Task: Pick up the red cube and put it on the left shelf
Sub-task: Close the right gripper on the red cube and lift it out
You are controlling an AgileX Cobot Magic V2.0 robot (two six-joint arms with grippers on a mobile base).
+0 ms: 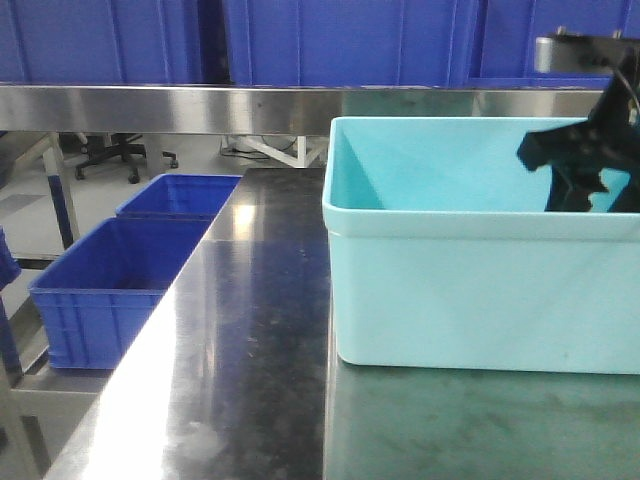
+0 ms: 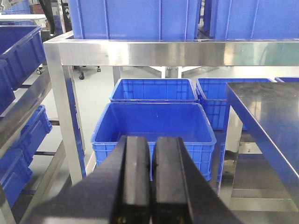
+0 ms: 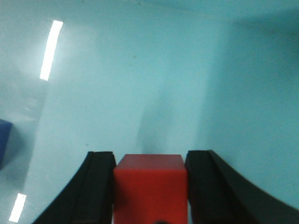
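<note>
The red cube [image 3: 149, 189] sits squarely between the black fingers of my right gripper [image 3: 149, 157], which is shut on it over the pale cyan floor of a bin. From the front view, that right gripper [image 1: 585, 165] shows as a dark shape inside the cyan bin [image 1: 480, 290]; the cube is hidden there. My left gripper [image 2: 152, 142] is shut with nothing in it and faces the left shelf [image 2: 140, 52], a steel rack of posts and rails. Deep-blue crates [image 2: 153, 123] stand on its lower level and more sit on top.
The cyan bin rests on a steel worktable [image 1: 240, 350], whose edge [image 2: 271, 107] appears right of the left gripper. A shelf rail [image 1: 160, 108] crosses behind the bin. Two blue crates [image 1: 120, 280] lie left of the table. A blue object [image 3: 4, 140] lies inside the bin.
</note>
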